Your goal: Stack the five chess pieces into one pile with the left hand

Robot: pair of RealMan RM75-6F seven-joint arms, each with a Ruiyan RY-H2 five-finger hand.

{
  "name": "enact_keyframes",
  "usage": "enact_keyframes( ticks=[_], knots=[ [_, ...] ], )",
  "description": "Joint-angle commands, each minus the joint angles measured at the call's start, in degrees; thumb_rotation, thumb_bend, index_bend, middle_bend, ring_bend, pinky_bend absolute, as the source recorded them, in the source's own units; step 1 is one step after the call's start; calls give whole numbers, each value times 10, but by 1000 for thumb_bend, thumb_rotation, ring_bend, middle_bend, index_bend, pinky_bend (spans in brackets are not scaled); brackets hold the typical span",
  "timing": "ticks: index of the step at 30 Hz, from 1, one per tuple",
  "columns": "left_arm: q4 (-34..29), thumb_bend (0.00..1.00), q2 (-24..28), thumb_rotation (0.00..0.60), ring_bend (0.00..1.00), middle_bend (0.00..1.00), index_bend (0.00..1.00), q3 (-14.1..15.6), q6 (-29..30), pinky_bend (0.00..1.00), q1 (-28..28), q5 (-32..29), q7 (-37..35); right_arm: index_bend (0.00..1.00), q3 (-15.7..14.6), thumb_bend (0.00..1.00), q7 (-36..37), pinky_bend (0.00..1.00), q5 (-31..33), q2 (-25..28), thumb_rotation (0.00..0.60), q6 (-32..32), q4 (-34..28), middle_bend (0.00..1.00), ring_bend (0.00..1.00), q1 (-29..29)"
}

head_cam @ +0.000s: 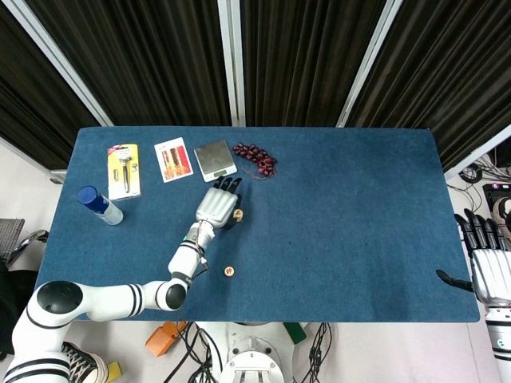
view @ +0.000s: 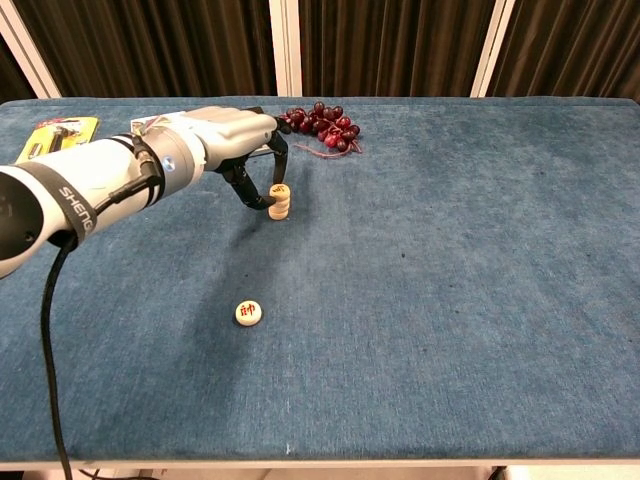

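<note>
A short stack of pale round chess pieces point(view: 279, 201) stands on the blue table point(view: 450, 260), also seen as the stack point(head_cam: 237, 214) in the head view. My left hand point(view: 225, 140) arches over it from the left. Its dark fingertips point(view: 270, 185) hang just beside the top piece, which lies flat on the stack. One single chess piece point(view: 249, 313) with a red mark lies apart, nearer the front edge; the head view shows this piece point(head_cam: 228, 272) too. My right hand point(head_cam: 489, 271) rests off the table's right edge, fingers apart and holding nothing.
A bunch of dark red grapes point(view: 320, 125) lies just behind the stack. Further back left are a grey scale point(head_cam: 215, 159), a picture card point(head_cam: 173, 159), a yellow blister pack point(head_cam: 123, 170) and a blue bottle point(head_cam: 99, 204).
</note>
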Motion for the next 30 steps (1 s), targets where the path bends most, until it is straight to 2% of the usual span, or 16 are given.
enact_keyframes(
  ticks=[1,7,14,18,23,30],
  knots=[
    [-1,327,0,600,0,0,429,0,1,0,0,0,-1,0,0,56,0,7,0,0,600,0,0,0,0,0],
    [-9,326,5,600,0,0,429,1,3,0,3,10,-12,0,1,56,-1,6,1,0,600,0,-1,0,0,0],
    [-88,308,52,600,0,0,429,17,57,0,45,87,-65,0,3,57,1,4,0,3,600,2,-1,0,0,1],
    [-156,277,90,600,0,3,429,56,104,0,90,173,-109,0,4,56,1,4,-4,2,600,0,0,0,0,5],
    [-185,247,109,600,0,7,429,122,155,0,136,271,-117,0,5,56,-4,2,-11,2,600,3,-4,0,0,8],
    [-185,243,98,600,0,7,429,172,178,0,183,327,-126,0,4,56,-8,1,-17,3,600,7,-10,0,0,8]
  ],
)
